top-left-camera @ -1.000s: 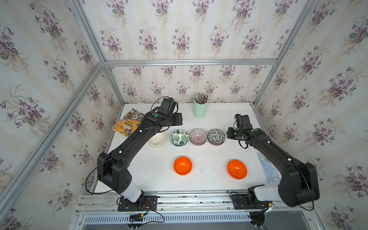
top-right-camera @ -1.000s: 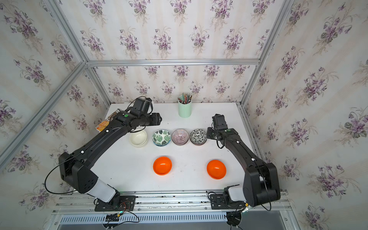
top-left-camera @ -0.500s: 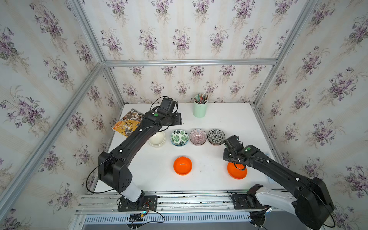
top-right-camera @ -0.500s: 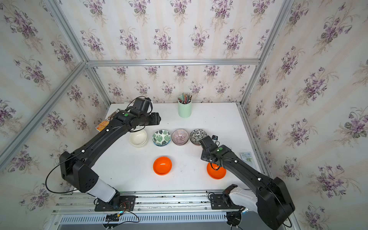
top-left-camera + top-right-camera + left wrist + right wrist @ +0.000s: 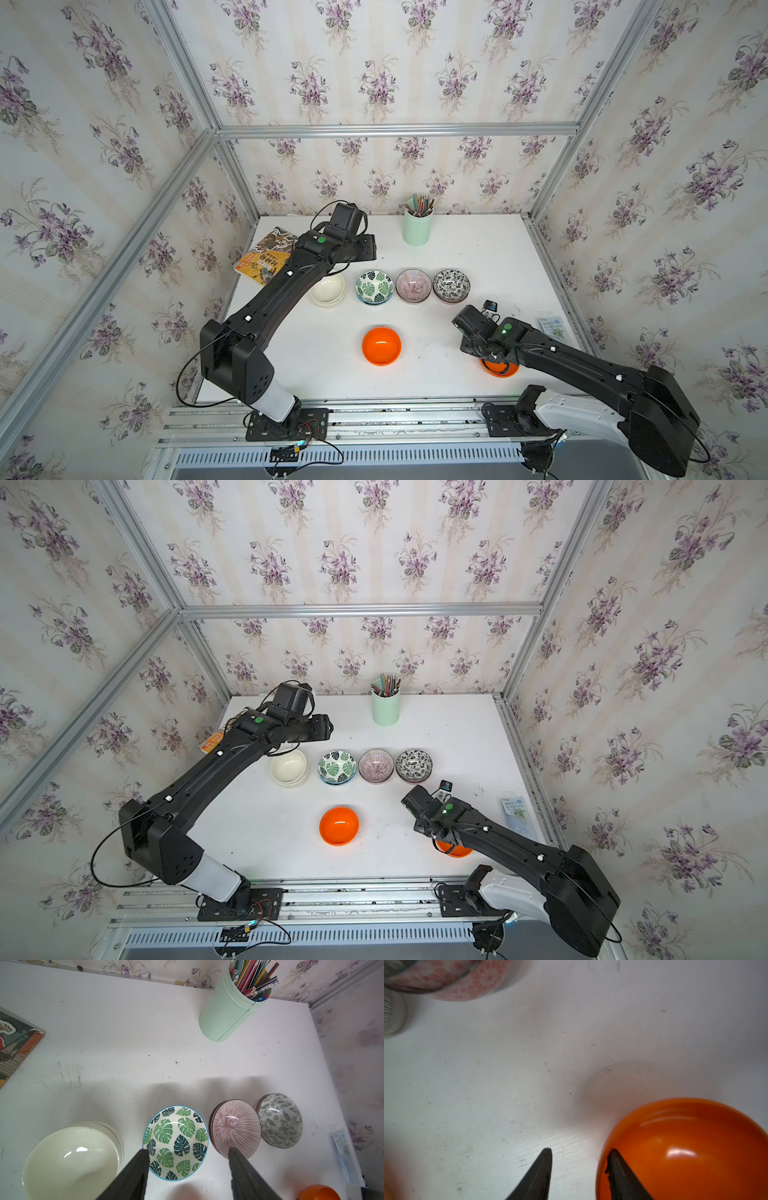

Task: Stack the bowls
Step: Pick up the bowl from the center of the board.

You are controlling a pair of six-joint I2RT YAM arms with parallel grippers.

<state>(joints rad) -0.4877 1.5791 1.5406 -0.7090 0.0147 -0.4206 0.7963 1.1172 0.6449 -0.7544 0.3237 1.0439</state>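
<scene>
Bowl row (image 5: 413,285), four across, mid-desk (image 5: 478,249); bowl pair (image 5: 381,345) in front; pencil cup (image 5: 417,227) behind; book (image 5: 266,259) at left edge.

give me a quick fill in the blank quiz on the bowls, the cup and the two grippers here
1. The patterned bowl between the cream bowl and the purple striped bowl shows green ____.
2. The right gripper hangs at the rim of a glossy bowl whose colour is ____.
3. The mint-green cup at the back of the table holds ____.
4. The left gripper, fingers apart, holds ____.

Missing words: leaves; orange; pencils; nothing
</scene>
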